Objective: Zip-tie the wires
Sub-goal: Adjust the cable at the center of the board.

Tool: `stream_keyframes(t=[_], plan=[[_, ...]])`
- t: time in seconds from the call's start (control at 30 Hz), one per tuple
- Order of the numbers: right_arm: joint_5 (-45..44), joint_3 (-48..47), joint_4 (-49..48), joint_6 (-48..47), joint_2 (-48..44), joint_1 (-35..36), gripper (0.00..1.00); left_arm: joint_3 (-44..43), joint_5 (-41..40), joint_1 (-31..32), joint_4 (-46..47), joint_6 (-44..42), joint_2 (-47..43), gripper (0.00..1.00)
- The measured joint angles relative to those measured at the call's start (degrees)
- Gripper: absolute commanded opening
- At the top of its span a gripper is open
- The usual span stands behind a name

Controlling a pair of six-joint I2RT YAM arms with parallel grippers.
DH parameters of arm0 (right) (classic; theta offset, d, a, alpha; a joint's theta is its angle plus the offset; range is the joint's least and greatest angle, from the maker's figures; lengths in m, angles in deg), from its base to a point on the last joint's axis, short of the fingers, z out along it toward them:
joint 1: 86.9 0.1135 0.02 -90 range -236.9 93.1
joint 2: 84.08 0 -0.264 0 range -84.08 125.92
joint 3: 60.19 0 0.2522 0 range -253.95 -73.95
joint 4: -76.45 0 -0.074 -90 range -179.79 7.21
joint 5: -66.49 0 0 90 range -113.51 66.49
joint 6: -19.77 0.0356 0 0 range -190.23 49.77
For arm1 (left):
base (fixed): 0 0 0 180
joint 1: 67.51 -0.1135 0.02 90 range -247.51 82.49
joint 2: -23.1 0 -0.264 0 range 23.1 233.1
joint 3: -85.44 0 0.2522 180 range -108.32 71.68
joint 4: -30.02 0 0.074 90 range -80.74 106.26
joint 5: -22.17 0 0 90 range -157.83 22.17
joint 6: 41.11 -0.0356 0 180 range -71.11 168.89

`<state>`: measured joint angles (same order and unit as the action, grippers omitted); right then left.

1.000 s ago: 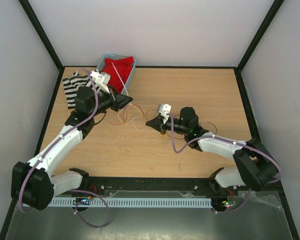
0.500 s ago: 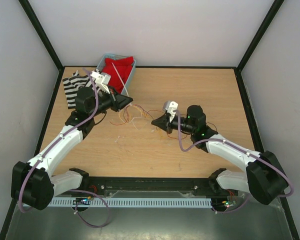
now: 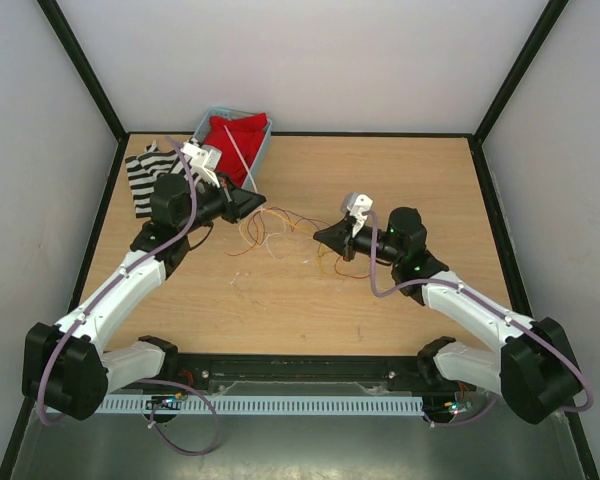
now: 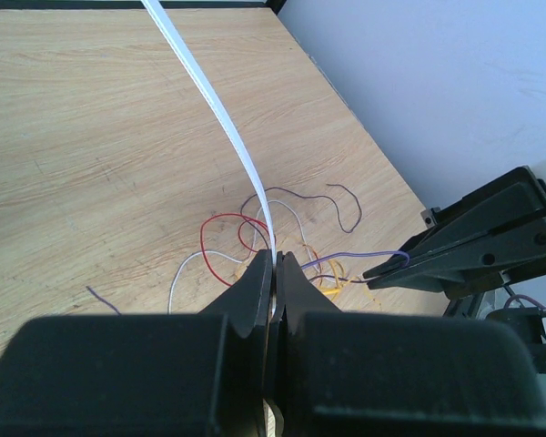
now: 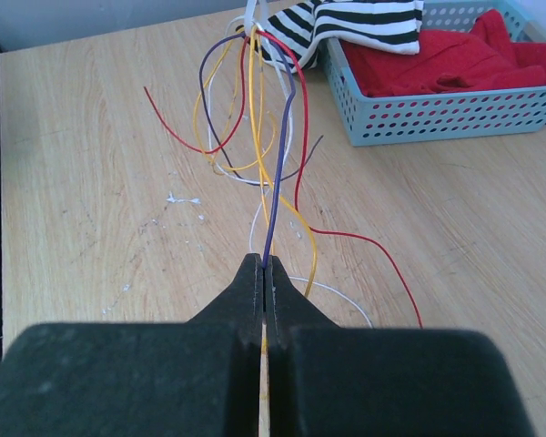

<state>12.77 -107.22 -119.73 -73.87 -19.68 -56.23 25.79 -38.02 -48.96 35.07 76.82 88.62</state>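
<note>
The wires (image 3: 272,226) are thin red, yellow, purple and white strands strung between the two grippers near the middle of the table. My right gripper (image 5: 266,264) is shut on a purple and a yellow strand, and the wires (image 5: 255,118) run away from it towards the left gripper. My left gripper (image 4: 274,258) is shut on a white zip tie (image 4: 220,109) that rises up and away from its tips, with the wires (image 4: 246,232) looping just beyond them. From above, the left gripper (image 3: 259,201) and the right gripper (image 3: 319,236) face each other.
A blue basket (image 3: 266,142) holding a red cloth (image 3: 238,133) stands at the back left, and a black-and-white striped cloth (image 3: 146,170) lies beside it. In the right wrist view the basket (image 5: 437,114) sits at the upper right. White specks (image 5: 180,198) dot the wood.
The right gripper has drawn back to the right with its strands, stretching the wires out between the two grippers. The left arm has stayed put.
</note>
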Motion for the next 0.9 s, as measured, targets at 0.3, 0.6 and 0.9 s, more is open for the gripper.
stream_keyframes(t=[0.3, 0.6, 0.9], plan=[[-0.5, 0.0, 0.3, 0.1, -2.1, -1.8, 0.0, 0.0, 0.0, 0.0, 0.0, 0.0, 0.0, 0.0], [-0.9, 0.3, 0.3, 0.5, -3.1, -2.4, 0.0, 0.1, 0.0, 0.0, 0.0, 0.0, 0.0, 0.0], [-2.2, 1.2, 0.3, 0.7, -4.6, -3.5, 0.0, 0.3, -0.1, -0.1, 0.0, 0.0, 0.0, 0.0]])
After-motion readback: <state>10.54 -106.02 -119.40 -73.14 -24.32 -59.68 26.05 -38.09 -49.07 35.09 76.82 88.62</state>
